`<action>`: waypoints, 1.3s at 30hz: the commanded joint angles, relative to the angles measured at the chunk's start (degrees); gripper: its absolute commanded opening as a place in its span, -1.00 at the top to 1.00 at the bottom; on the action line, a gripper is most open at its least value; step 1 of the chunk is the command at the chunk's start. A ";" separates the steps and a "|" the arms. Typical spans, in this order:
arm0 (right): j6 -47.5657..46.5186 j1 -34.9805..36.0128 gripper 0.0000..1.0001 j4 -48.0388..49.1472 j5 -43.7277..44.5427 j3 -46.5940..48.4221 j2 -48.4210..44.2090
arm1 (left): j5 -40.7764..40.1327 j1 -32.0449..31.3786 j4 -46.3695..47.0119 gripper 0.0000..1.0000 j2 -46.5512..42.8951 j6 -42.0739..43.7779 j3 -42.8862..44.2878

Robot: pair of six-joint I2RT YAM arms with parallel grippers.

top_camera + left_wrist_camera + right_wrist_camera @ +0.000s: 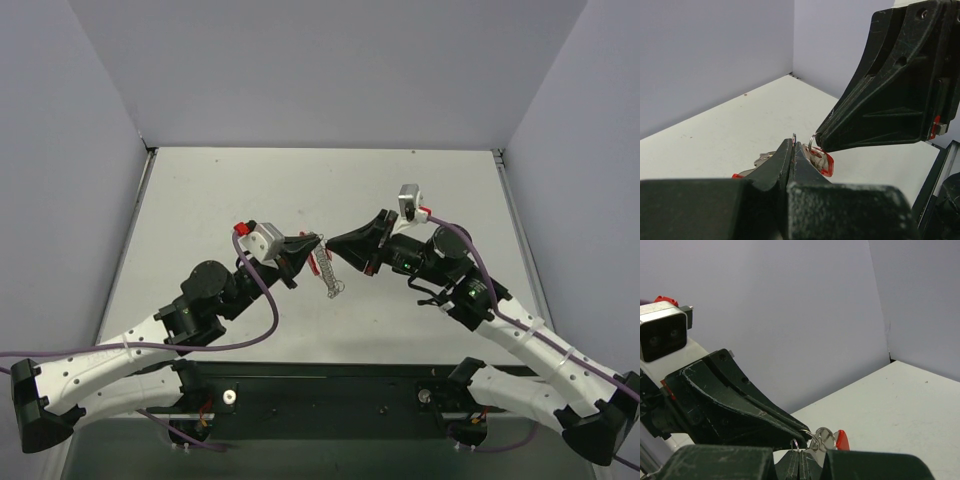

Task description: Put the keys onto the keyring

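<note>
Top external, mid-frame: keys [331,277] hang as a lacy silver row above the counter [220,200], thin red-edged pieces [322,263] alongside; left jaws and right jaws both clamp the bunch's top.

Right gripper [800,456] pinched, seemingly on keys [823,438]; left gripper [806,433] tip alongside, red-edged pieces [841,440] behind

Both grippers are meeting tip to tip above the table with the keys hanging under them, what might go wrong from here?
One: the left gripper and right gripper are both shut, pinching thin wire loops by their very tips; a small tug may slip one free and drop the keys onto the table.
Two: the tips almost touch, so closing in further may knock them together.
Three: a red-edged piece sits partly hidden behind the left gripper, so threading may miss.
</note>
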 commanded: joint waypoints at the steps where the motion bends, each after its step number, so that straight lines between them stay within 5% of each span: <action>1: -2.56 1.03 1.00 6.35 0.98 -0.39 -1.59 | -0.78 -0.31 4.21 1.00 -0.34 -1.80 1.50; 39: -2.65 2.08 1.00 14.35 4.41 -3.11 -1.15 | 1.86 -0.22 5.62 1.00 -1.31 -2.50 0.35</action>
